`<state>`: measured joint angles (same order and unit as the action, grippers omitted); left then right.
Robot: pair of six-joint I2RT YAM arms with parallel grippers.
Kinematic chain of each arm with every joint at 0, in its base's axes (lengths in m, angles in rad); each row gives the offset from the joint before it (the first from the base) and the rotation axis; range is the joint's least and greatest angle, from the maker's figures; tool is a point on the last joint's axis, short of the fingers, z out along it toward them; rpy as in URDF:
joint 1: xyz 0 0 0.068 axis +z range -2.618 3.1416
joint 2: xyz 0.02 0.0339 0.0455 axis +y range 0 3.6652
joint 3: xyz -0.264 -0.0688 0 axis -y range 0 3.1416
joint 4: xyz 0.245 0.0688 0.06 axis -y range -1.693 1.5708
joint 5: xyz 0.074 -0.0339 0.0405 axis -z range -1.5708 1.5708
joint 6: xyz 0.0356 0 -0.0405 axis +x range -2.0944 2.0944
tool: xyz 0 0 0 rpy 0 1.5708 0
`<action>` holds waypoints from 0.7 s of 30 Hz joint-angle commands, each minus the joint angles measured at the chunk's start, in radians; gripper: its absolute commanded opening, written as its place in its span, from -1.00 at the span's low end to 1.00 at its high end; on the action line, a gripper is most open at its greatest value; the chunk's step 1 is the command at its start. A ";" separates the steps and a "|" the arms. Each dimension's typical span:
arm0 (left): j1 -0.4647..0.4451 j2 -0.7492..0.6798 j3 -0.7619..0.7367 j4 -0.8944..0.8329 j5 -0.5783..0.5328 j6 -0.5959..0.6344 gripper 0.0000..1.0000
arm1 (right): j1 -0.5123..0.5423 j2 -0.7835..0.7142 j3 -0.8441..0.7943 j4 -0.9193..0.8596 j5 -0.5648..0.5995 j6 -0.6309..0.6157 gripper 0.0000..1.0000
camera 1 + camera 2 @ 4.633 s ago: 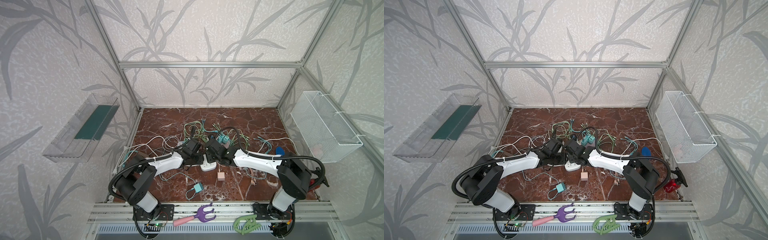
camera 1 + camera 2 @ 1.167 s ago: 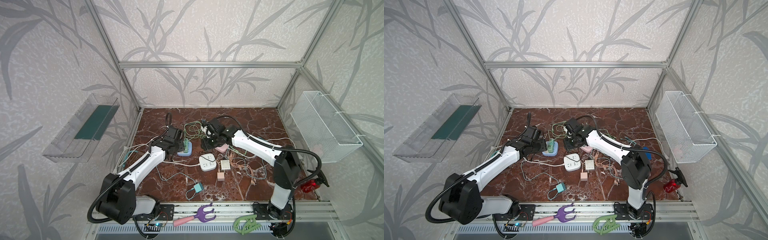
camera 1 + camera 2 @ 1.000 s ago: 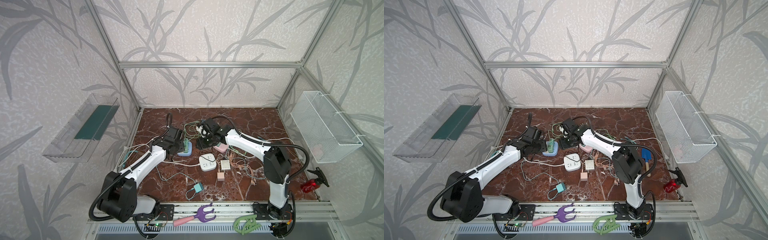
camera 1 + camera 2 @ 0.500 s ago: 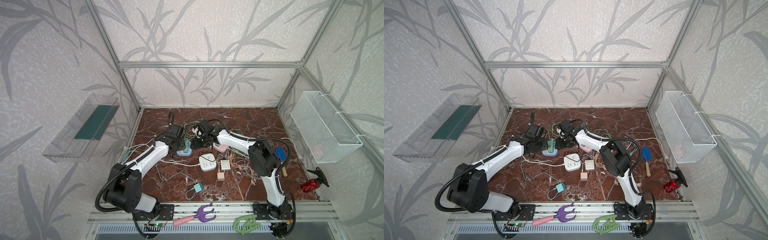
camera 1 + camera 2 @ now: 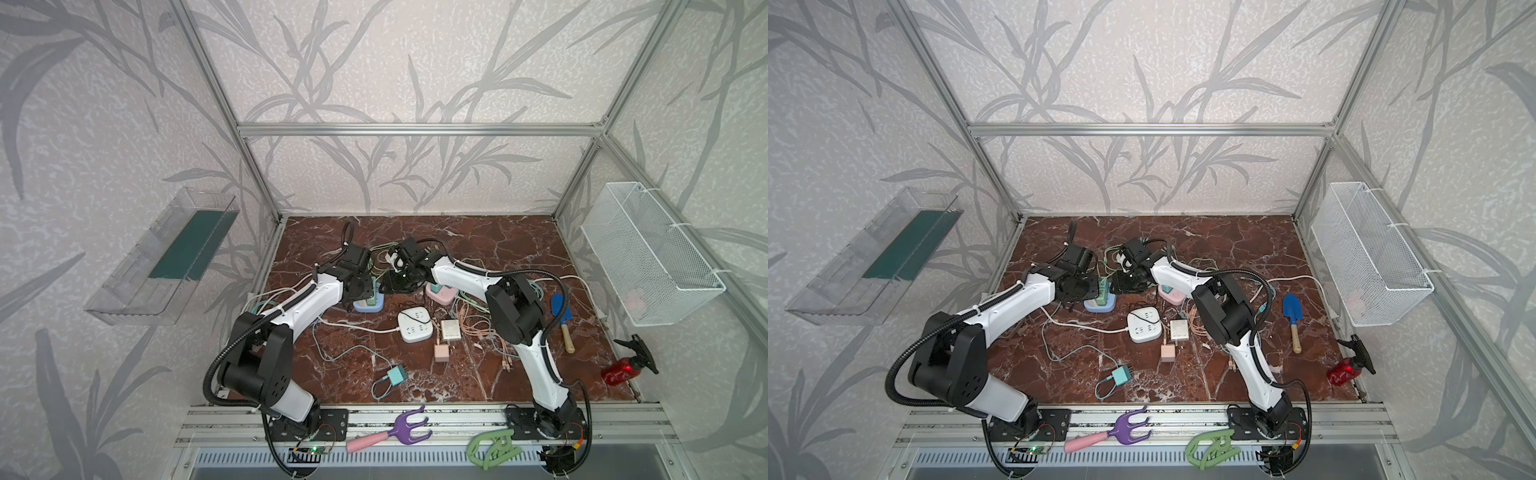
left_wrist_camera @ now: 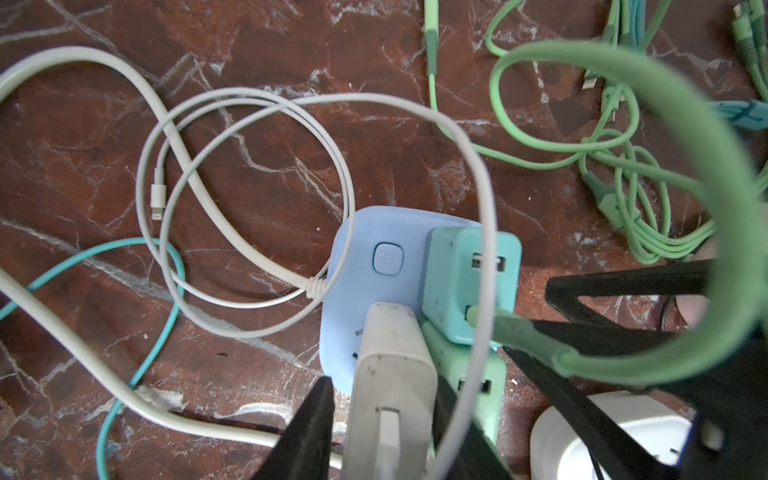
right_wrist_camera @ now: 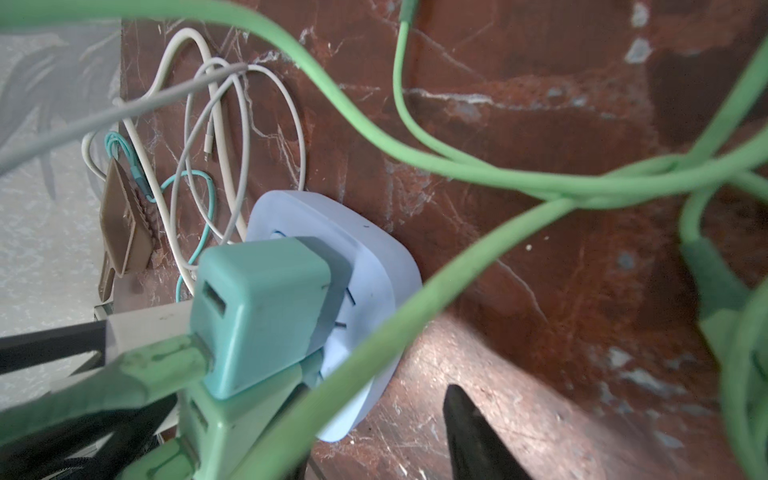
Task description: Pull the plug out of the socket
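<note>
the counter (image 5: 478,374) is strewn with cables and adapters. in both top views a white power strip (image 5: 415,327), a pink socket (image 5: 444,296), a small pink cube (image 5: 441,352) and a loose teal adapter (image 5: 395,376) lie around the middle. a blue trowel (image 5: 561,316) and a red spray bottle (image 5: 621,370) sit well off to the right.

the blue socket (image 6: 399,224) lies towards the back left of the counter, and three plugs crowd its face: the white plug (image 6: 392,374), a teal plug (image 6: 457,282) and a light green plug (image 6: 453,353), packed just beside one another. a thin white cable (image 6: 249,104) loops across the white and teal plugs. a thick green cable (image 6: 706,124) hangs blurred close to the left wrist lens, and a tangle of green cables (image 6: 623,199) lies beyond.

the left gripper (image 6: 384,380) straddles the white plug with its jaws narrowly apart: one finger is against the plug's side and a thin gap shows at the other finger.

the right gripper (image 5: 388,284) comes in from the opposite side of the socket, jaws apart. the green lead plugged into the teal plug runs outside its fingers. i cannot tell whether they touch anything.
</note>
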<state>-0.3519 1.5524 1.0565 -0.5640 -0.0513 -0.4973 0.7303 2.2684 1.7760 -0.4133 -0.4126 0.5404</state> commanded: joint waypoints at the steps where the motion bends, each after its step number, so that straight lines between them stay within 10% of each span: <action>1: 0.005 0.005 0.016 -0.046 0.009 0.002 -0.23 | -0.003 0.030 0.041 0.005 -0.031 0.012 0.05; 21: 0.005 -0.017 0.027 -0.015 0.103 0.001 -0.58 | -0.002 0.075 0.031 -0.005 -0.052 0.000 -0.05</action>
<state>-0.3515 1.5528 1.0607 -0.5694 0.0055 -0.4969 0.7300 2.3238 1.7908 -0.3946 -0.4534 0.5587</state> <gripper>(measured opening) 0.266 0.476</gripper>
